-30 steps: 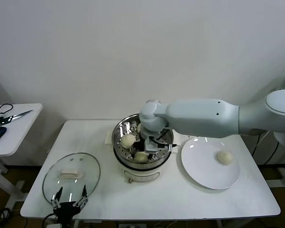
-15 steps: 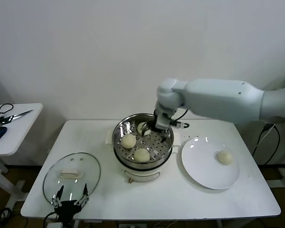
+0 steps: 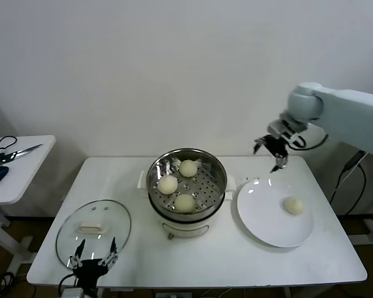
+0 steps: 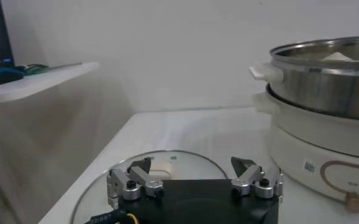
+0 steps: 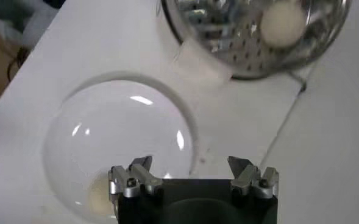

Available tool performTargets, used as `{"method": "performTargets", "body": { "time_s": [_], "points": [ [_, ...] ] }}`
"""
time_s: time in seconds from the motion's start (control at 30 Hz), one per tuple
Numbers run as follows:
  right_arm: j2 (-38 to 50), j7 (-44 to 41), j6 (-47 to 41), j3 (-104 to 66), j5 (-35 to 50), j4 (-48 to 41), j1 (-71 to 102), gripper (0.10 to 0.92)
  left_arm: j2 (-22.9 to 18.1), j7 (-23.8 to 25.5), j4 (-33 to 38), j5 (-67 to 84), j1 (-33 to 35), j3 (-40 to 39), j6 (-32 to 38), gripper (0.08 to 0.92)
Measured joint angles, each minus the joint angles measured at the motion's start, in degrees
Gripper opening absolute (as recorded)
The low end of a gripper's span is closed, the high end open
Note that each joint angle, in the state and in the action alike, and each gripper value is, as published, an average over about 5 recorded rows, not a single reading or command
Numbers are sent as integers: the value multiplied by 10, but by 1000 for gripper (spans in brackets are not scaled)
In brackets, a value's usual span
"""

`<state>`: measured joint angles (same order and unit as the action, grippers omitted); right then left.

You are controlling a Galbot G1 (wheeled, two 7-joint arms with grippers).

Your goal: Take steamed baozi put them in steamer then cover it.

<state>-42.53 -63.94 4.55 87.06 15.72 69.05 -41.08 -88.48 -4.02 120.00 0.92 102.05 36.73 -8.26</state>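
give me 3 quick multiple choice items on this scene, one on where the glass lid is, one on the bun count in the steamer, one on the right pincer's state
1. Where is the glass lid?
A. on the steamer
B. on the table beside the steamer, on the robot's left
C. on the plate

2. How many baozi lie in the steamer?
A. one
B. three
C. four

3. What state is the right pincer in?
A. open and empty, above the plate's far edge
B. shut on a bun
C. resting on the lid

Answers:
1 B, the lid lies flat on the table near the left pincer.
2 B, three buns sit on the perforated tray; a fourth is on the plate.
3 A, its fingers are spread with nothing between them.
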Motion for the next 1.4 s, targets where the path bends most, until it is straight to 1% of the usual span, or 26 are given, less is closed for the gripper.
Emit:
{"method": "performTargets", "body": {
  "time_s": [0.17,0.33,0.77,1.07,1.17,1.33,1.4],
  "points": [
    [34,1,-21,-57,-36,-35,78,823,0,0,0,0,4,1,1,823],
    [44,5,-35,-120,-76,-77,157,823,-1,0,0,-2,8,1,2,823],
    [21,21,-53,-243,-144,-160,299,823,-4,0,2,-5,15,3,5,823],
    [3,29,-59,-289,-176,-188,345,817,-5,0,2,-5,15,4,4,823],
    [0,29,-61,-297,-184,-191,352,779,-6,-1,3,-5,15,4,4,823],
    [0,29,-63,-306,-194,-193,359,690,-6,-1,4,-5,16,5,4,823],
    [0,29,-64,-310,-197,-193,360,669,-6,-1,4,-5,16,5,4,823]
  ]
}}
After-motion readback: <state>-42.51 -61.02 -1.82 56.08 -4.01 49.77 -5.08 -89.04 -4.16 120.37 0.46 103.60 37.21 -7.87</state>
